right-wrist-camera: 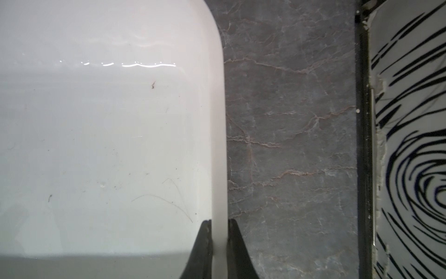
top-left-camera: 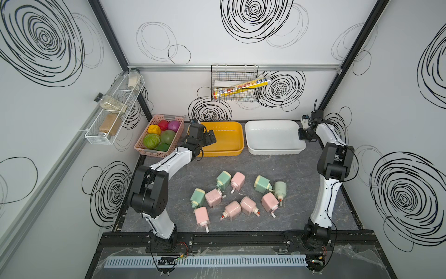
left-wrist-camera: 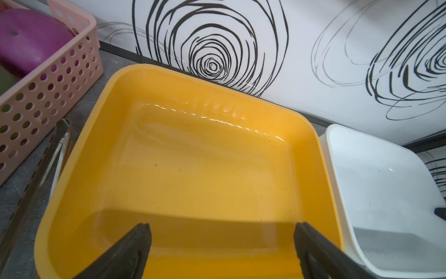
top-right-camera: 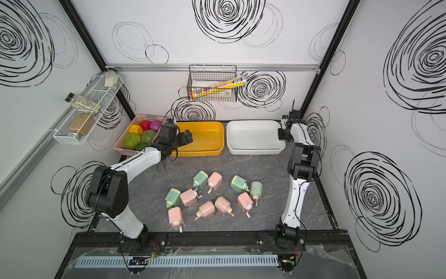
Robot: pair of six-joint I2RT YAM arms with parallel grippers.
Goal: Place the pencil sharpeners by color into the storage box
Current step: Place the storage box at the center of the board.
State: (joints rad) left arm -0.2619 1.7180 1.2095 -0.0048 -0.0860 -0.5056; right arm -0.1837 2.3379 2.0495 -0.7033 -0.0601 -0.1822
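Far left, a basket [top-left-camera: 147,151] holds toy vegetables [top-left-camera: 151,140]. Beside it the left gripper [left-wrist-camera: 222,228] hovers, spread wide, over the yellow bin [top-left-camera: 226,137]. Ten sharpeners [top-left-camera: 248,205], six pink and four green, lie clustered on the table [top-left-camera: 289,169], nearer than both bins. Far right, the right gripper [right-wrist-camera: 219,223] pinches the right rim of the white bin [top-left-camera: 272,137].

We look down from high over the front edge of the tabletop [top-left-camera: 243,166], both top views sharing everything; wrist cameras sit close above the yellow bin [left-wrist-camera: 193,169] and white bin [right-wrist-camera: 96,125].
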